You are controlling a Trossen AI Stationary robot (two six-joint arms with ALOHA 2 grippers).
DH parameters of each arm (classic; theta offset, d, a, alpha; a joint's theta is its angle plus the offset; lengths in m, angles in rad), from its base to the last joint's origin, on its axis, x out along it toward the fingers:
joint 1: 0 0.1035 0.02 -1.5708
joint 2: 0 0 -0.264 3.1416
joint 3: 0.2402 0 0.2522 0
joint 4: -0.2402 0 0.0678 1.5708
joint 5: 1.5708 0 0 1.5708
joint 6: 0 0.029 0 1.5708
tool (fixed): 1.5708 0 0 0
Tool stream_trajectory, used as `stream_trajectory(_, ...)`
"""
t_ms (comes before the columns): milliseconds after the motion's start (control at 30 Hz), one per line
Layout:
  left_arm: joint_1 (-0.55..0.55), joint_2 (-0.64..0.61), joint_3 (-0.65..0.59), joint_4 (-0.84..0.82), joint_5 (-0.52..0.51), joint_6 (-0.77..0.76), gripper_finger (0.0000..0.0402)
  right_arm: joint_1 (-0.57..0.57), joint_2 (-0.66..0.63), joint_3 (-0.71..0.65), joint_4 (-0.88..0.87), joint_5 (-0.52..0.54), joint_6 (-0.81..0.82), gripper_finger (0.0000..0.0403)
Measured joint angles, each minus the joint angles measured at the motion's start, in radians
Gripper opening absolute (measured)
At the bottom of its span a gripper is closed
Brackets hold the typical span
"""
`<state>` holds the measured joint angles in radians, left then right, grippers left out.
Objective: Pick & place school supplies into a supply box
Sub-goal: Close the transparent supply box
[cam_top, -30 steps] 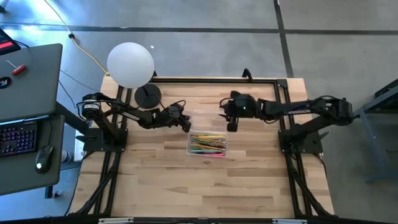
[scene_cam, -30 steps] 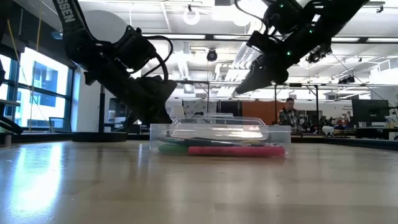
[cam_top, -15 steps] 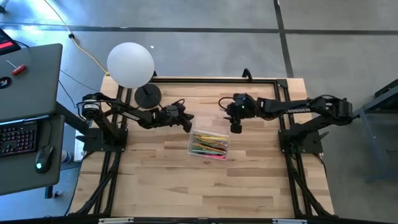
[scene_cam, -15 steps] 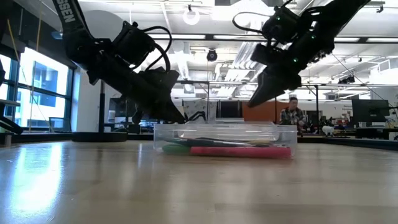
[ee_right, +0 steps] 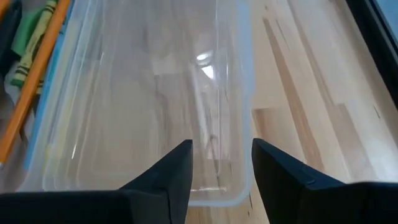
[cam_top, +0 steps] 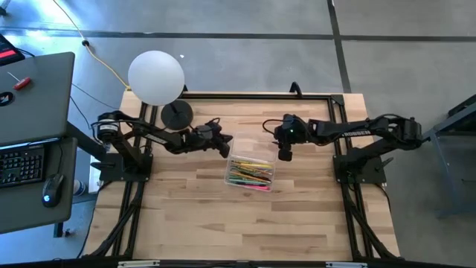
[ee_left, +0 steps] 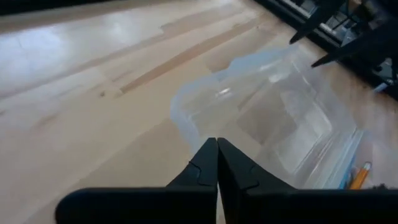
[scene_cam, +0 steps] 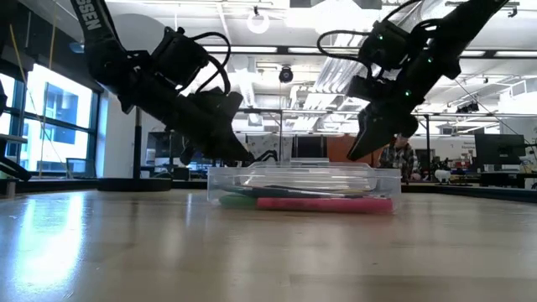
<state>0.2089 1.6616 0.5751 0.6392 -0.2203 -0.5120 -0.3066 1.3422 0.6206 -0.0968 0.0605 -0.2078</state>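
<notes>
Left pincer (cam_top: 225, 148) low over the wooden surface (cam_top: 245, 216), fingers drawn together to a narrow slit in the left wrist view (ee_left: 217, 163), nothing between them. Just ahead of its tips: the rounded corner of the open lid (ee_left: 273, 106) of the supply box (cam_top: 249, 172), apart from it, though by how little cannot be told. Right pincer (cam_top: 284, 154) on the opposite side of the same lid, fingers (ee_right: 177, 163) partly open, tips poised over the lid's short end (ee_right: 205, 124); touching or not, cannot tell. In the low view both pincers slanting down toward the box (scene_cam: 302, 186) from either side, left pincer (scene_cam: 239, 155) close to its rim, right pincer (scene_cam: 357, 151) a little above it.

Inside the box, beyond the lid as seen from each pincer: a bundle of school supplies (cam_top: 250, 173), among them an orange pencil (ee_right: 28, 99), green pieces (ee_right: 31, 37) and a pink pen (scene_cam: 323, 204) lying along the near wall.

Behind the left pincer, near the surface's far corner: a white globe lamp (cam_top: 155, 77) on a round black base (cam_top: 177, 115), well apart from the box. Off the surface, beside the left arm: a grey desk (cam_top: 33, 97) with a keyboard (cam_top: 18, 165) and a mouse (cam_top: 51, 189). In the room behind the right pincer, partly hidden by it: a person (scene_cam: 401, 159).
</notes>
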Motion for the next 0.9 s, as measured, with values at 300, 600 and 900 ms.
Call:
stream_trajectory(300, 0.001, -0.069, 0.000, 0.009, -0.009, 0.065, 0.0014, -0.075, 0.000, -0.016, 0.046, 0.003, -0.001, 0.0126)
stream_trajectory(600, 0.001, -0.077, 0.000, 0.009, -0.040, 0.089, 0.0020, -0.132, 0.000, -0.016, 0.030, -0.153, 0.021, 0.0121)
stream_trajectory(900, 0.001, -0.077, 0.037, 0.025, -0.038, 0.132, 0.0037, -0.132, 0.000, -0.016, 0.012, -0.145, 0.036, 0.0121)
